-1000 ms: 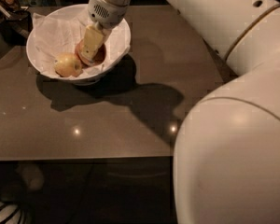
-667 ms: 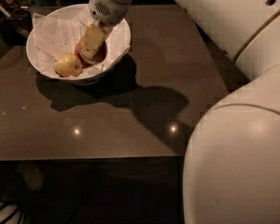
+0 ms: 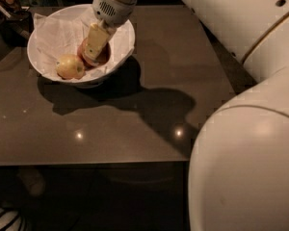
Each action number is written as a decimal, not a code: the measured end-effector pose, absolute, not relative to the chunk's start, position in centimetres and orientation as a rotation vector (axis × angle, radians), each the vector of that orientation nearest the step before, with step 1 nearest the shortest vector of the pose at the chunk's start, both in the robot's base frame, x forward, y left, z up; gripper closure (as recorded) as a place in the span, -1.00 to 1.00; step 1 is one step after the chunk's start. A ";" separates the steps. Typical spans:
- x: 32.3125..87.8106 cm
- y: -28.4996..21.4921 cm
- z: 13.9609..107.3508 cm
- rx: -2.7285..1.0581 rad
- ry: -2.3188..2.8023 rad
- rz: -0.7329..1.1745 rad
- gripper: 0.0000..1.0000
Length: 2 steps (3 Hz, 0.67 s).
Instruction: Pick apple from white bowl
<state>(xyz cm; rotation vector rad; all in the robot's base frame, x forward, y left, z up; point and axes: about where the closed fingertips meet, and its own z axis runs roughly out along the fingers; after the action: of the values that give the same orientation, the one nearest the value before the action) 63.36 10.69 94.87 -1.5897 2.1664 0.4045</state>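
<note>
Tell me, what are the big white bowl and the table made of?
The white bowl looks like glazed ceramic, maybe hard plastic: smooth, glossy rim. Its lining looks like crumpled paper, all creased. The table seems polished stone or laminate: dark, with mirror-like light spots. The gripper is inside the bowl at the reddish apple.

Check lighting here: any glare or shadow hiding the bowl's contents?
Camera view: dim warm light; two glare spots on the dark glossy tabletop, clear of the paper-lined white bowl; hard arm shadow falls beside it, not inside; yellow apple readable; the gripper, down in the bowl, partly covers the reddish apple.
</note>
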 end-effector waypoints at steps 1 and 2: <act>63.1 10.8 95.3 -1.622 2.131 0.471 1.00; 62.2 11.3 97.1 -1.675 2.067 0.528 1.00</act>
<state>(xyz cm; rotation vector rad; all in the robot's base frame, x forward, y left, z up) 62.24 11.27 97.14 -1.6750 2.0666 0.5284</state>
